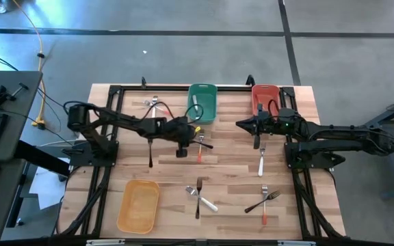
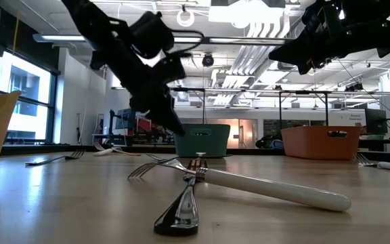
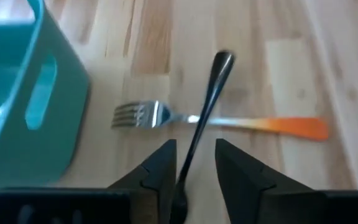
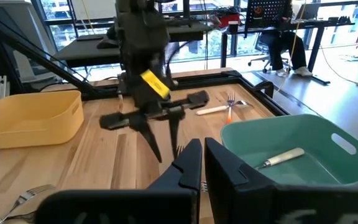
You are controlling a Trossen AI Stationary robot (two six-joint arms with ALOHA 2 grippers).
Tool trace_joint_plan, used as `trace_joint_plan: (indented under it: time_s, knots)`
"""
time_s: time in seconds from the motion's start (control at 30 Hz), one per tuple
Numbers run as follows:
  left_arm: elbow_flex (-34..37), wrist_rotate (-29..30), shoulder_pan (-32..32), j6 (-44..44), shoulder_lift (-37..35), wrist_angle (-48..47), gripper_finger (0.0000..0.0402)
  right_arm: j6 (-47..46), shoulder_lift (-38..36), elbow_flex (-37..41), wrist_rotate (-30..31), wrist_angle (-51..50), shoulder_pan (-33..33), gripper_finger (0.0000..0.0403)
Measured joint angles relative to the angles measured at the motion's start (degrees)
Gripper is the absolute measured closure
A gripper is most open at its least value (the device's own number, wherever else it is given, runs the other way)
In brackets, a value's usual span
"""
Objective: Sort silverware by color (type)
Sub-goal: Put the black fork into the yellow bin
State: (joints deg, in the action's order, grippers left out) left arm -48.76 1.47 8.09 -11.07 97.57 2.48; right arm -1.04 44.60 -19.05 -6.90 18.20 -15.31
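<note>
**Black fork about to miss the bin?**

Left gripper [image 3: 191, 171] sits just at 6 o'clock of the green bin [image 1: 202, 102], jaws parted, with a black fork [image 3: 205, 106] lying loose between them, over a red-handled fork [image 3: 229, 121] on the table. It lies there, not in any bin. Right gripper [image 1: 241, 124] is closed and empty at 7 o'clock of the red bin [image 1: 265, 98]. Other forks lie scattered around 6 o'clock.

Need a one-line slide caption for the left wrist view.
Left claw open astride a black fork crossing a red-handled fork on the table, green bin alongside.
</note>
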Motion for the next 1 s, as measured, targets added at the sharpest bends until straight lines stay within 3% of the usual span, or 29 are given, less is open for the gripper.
trace_joint_plan:
  time_s: [0.2,0.67,1.0]
  knots:
    - [-0.2,-2.5,1.0,-0.1,3.2,0.4,0.0277,0.0,0.0,0.0,0.0,0.0,0.0,0.0399]
    - [-0.2,-1.9,2.8,-1.6,6.7,2.6,0.0275,-0.4,0.0,0.0,0.0,0.0,0.0,0.0399]
    - [-0.3,-3.3,2.9,-3.0,7.8,2.1,0.0325,-0.5,0.0,0.0,0.0,0.0,0.0,0.0399]
